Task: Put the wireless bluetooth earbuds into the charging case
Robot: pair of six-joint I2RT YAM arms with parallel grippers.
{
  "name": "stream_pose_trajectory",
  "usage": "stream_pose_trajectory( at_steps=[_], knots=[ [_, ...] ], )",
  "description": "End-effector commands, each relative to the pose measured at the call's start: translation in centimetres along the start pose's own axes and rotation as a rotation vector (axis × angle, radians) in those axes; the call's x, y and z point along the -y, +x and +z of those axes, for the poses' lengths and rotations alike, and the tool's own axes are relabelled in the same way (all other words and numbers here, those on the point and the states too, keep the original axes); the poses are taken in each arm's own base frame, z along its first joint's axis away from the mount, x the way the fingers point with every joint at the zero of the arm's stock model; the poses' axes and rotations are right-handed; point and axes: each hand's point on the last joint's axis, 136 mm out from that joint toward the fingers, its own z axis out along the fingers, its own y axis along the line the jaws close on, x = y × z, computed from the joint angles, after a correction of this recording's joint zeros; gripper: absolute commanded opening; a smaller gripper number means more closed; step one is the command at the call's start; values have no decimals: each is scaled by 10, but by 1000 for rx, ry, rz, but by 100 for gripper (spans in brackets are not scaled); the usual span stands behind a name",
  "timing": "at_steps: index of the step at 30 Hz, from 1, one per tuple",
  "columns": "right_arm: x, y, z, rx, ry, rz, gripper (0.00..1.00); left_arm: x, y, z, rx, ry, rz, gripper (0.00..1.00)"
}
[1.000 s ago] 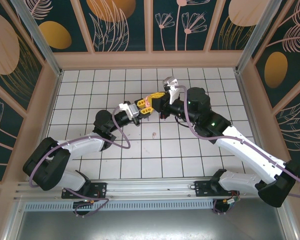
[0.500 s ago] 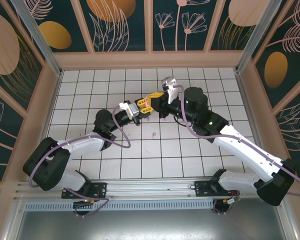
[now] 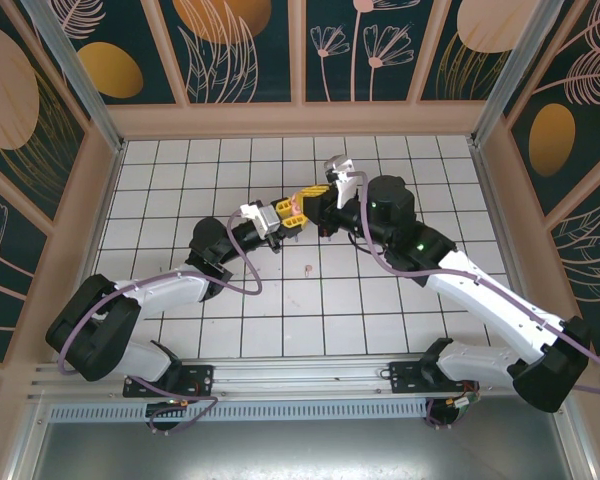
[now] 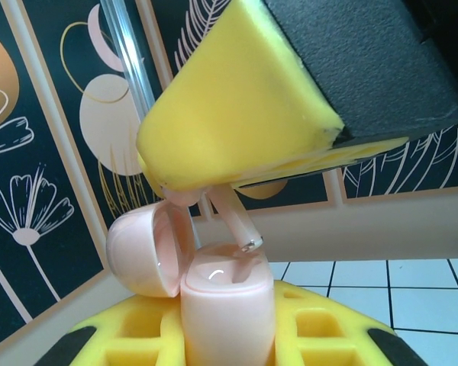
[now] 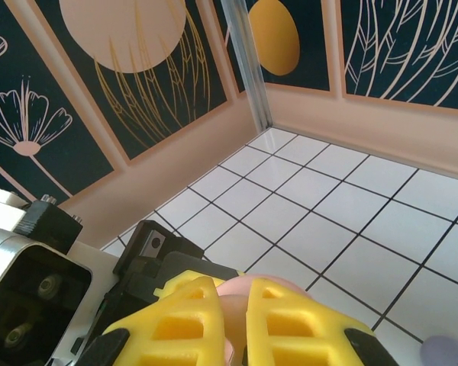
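Observation:
A pale pink charging case (image 4: 227,305) stands upright in my left gripper (image 4: 229,339), which is shut on it, with the round lid (image 4: 141,252) swung open to the left. My right gripper (image 5: 235,324) is shut on a pale pink earbud (image 4: 233,217), whose stem tip hangs just above the case's opening. In the right wrist view the earbud (image 5: 233,313) is squeezed between the yellow fingers, with the case's pink top (image 5: 252,285) just beyond them. Seen from above, the left gripper (image 3: 288,212) and right gripper (image 3: 311,196) meet over the middle of the tiled floor. Another small pink earbud (image 3: 307,267) lies on a tile nearby.
White tiled floor (image 3: 400,300) bounded by peach walls and patterned panels. Part of an arm's lilac cable shows at the right wrist view's lower right corner. The left arm's black wrist housing (image 5: 160,255) sits close under the right gripper.
The right arm has edged slightly toward the left gripper. Both grips are unchanged.

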Motion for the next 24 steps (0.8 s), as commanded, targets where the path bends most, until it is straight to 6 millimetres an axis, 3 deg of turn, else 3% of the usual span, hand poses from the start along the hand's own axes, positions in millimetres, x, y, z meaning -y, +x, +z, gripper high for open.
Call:
stream_pose_trajectory(
  at_steps=[1,11,24],
  knots=[
    [6,18,0,-37,32,3,6,-2,-46,4,131,5,32,0],
    [9,35,4,-69,74,-32,6,-4,-57,5,167,-1,11,0],
    [7,40,-2,-91,86,-76,6,-17,-62,2,175,-84,34,0]
  ],
)
